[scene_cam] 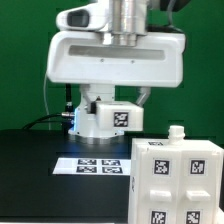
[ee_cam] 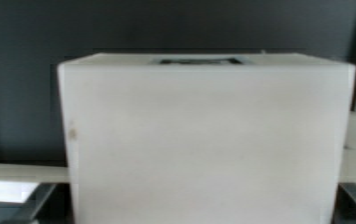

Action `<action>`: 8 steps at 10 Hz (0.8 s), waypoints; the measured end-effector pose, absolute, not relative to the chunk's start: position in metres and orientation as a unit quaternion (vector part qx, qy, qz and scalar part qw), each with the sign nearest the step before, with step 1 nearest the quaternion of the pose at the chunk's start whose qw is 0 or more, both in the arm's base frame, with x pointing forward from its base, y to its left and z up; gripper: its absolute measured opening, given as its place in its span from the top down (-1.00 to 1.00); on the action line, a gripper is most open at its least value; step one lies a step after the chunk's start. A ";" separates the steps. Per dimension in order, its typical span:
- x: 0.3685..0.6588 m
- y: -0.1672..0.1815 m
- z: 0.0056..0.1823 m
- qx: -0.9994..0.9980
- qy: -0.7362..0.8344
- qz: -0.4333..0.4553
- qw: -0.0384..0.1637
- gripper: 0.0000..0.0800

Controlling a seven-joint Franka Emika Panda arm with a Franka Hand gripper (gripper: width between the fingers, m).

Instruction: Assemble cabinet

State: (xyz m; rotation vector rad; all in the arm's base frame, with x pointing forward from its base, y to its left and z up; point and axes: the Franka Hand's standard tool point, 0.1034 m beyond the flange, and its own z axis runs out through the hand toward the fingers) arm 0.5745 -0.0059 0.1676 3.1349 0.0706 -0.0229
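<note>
The cabinet (scene_cam: pixel 176 185), a white boxy body with black-and-white tags and a small peg on top, stands at the front on the exterior view's right. Farther back, under the arm, a separate white cabinet part (scene_cam: pixel 104 120) with one tag hangs well above the table. In the wrist view this white part (ee_cam: pixel 201 140) fills most of the picture. My gripper (ee_cam: pixel 194 206) has a dark finger (ee_cam: pixel 33 205) against one of the part's sides, and the other finger presses the opposite side. It is shut on the part. The fingertips themselves are in view at the lower corners.
The marker board (scene_cam: pixel 98 165) lies flat on the black table between the held part and the cabinet. The arm's big white link (scene_cam: pixel 115 55) hangs over the back of the table. A green wall stands behind.
</note>
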 end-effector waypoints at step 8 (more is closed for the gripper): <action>0.594 0.044 0.186 0.998 0.059 -0.008 0.028 -0.40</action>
